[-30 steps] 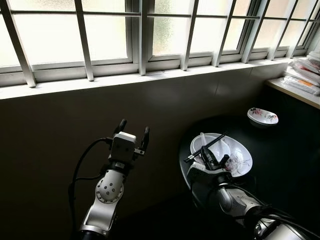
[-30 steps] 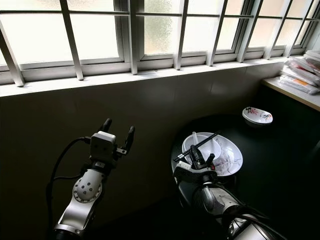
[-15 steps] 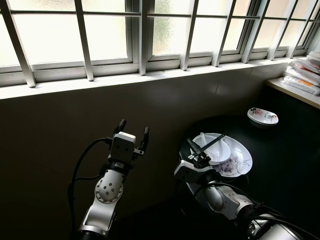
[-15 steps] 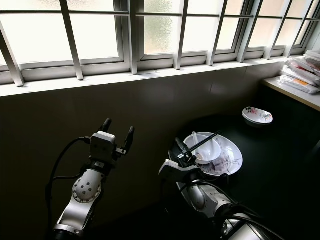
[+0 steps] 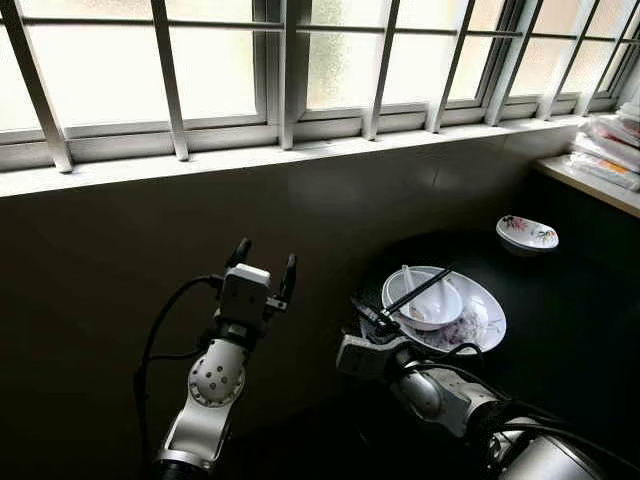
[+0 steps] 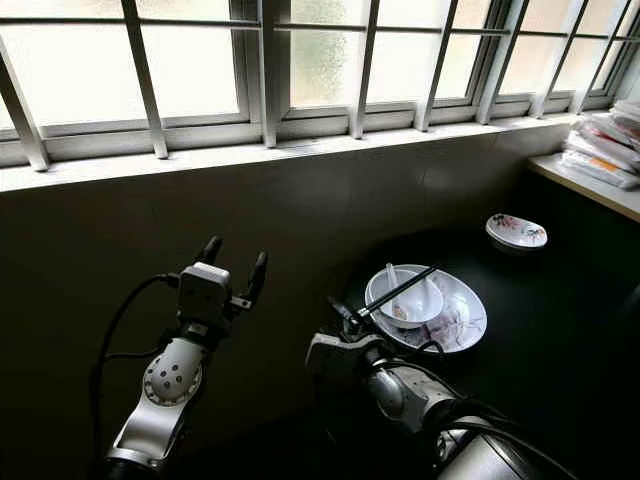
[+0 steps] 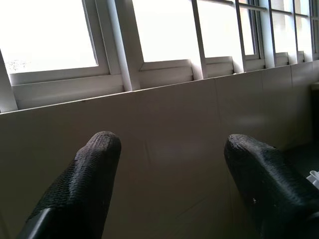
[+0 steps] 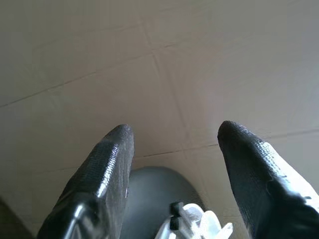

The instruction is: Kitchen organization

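A white plate (image 5: 478, 318) holding a small bowl (image 5: 425, 301), spoon and chopsticks (image 5: 418, 289) sits near the dark round table's (image 5: 560, 290) window-side edge, where the right gripper (image 5: 366, 312), empty and open, could knock the overhanging chopsticks off, while the left gripper (image 5: 264, 262) points upward, open.

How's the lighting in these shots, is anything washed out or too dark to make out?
Left eye view: the window panes are blown out white, and the wall below and the table sit in deep shadow. Left wrist view: panes overexposed again, fingers dark against the wall below. Right wrist view: evenly lit tiles, nothing clipped.
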You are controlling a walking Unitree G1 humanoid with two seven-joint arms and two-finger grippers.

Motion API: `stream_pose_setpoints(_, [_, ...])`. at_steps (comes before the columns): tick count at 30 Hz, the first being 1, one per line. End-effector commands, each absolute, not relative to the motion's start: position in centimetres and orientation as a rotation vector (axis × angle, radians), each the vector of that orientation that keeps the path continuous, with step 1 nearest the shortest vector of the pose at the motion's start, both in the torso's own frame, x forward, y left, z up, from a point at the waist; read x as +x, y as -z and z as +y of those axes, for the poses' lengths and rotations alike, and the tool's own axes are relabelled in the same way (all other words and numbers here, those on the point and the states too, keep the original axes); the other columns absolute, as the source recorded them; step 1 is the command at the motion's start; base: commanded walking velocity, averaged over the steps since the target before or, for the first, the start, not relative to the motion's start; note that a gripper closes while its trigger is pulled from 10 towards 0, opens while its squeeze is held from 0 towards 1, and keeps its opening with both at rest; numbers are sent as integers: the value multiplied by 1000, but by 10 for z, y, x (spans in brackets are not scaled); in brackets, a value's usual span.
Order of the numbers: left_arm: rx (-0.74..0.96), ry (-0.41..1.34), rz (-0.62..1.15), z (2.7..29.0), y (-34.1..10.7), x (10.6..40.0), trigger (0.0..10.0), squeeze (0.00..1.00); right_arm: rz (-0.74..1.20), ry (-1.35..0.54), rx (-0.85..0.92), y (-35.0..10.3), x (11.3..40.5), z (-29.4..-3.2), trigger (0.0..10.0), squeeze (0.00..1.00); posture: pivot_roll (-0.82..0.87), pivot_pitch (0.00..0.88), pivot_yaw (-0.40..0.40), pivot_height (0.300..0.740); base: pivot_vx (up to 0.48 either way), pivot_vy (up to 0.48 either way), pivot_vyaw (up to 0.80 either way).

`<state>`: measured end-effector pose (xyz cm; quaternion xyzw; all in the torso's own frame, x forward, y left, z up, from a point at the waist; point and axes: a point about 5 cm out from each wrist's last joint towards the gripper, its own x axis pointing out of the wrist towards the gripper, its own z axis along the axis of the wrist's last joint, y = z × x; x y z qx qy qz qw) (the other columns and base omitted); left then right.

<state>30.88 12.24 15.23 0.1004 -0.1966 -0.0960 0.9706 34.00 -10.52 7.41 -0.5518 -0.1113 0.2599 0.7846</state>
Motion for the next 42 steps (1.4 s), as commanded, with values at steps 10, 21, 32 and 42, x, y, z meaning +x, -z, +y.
stream_pose_setpoints(10, [216,190,-403,123,-153,309,10000,0,-124,-553,-1316,-67,344,-115,10000,0,134,0,-82,740,0,0,0])
stream_pose_setpoints(21, [216,190,-403,122,-152,308,10000,0,-111,-483,-1383,-69,349,-127,10000,0,139,0,-86,740,0,0,0])
stream_pose_setpoints(32, [214,187,-395,122,-150,307,10000,0,-146,-444,-1428,-74,352,-128,10000,0,139,0,-90,740,0,0,0])
stream_pose_setpoints(42, [214,188,-396,122,-150,308,10000,0,-105,-381,-1476,-77,356,-141,10000,0,144,0,-94,740,0,0,0])
